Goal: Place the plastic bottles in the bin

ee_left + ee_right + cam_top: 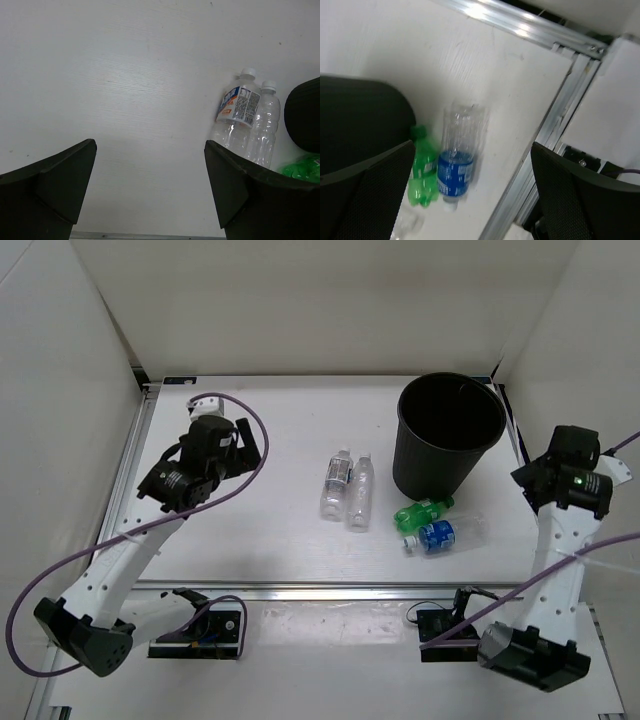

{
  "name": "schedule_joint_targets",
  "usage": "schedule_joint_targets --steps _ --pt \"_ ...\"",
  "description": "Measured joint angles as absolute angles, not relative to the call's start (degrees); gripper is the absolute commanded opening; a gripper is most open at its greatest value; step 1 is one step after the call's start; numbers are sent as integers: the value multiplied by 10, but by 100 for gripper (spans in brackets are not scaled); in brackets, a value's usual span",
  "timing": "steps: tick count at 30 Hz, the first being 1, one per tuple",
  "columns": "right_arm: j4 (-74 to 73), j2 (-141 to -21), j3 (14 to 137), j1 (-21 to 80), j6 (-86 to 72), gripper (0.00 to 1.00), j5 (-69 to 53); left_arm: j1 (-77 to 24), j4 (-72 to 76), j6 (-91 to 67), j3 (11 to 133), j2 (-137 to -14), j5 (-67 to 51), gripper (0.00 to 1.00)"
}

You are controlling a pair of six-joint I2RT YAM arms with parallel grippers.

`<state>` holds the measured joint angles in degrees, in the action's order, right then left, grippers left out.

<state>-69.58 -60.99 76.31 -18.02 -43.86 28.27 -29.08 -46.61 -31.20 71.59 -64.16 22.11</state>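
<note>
Green and clear plastic bottles (360, 495) are lying by the tall black plastic bin (450, 440); left gripper (150, 145) and right gripper (472, 146) are hovering wide open, ready to grasp.

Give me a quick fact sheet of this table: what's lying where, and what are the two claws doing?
bin: upright, far right, no bottle seen inside
clear bottles: two, lying side by side, left of bin
green bottle: lying at bin's base
blue-label bottle: lying beside green bottle
left gripper: open, empty
right gripper: open, empty
</note>
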Motion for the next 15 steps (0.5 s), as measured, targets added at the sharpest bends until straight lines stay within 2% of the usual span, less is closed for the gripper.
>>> schedule_joint_targets --steps 4,10,15 --pt "-670 -579 717 -197 -394 100 179 -291 -464 -316 700 -620 231 100" --pt "-587 -559 523 -208 -391 100 4 -291 -458 -322 687 -618 247 100" --pt "-541 -601 452 -222 -397 100 -79 -292 -460 -324 660 -615 249 100"
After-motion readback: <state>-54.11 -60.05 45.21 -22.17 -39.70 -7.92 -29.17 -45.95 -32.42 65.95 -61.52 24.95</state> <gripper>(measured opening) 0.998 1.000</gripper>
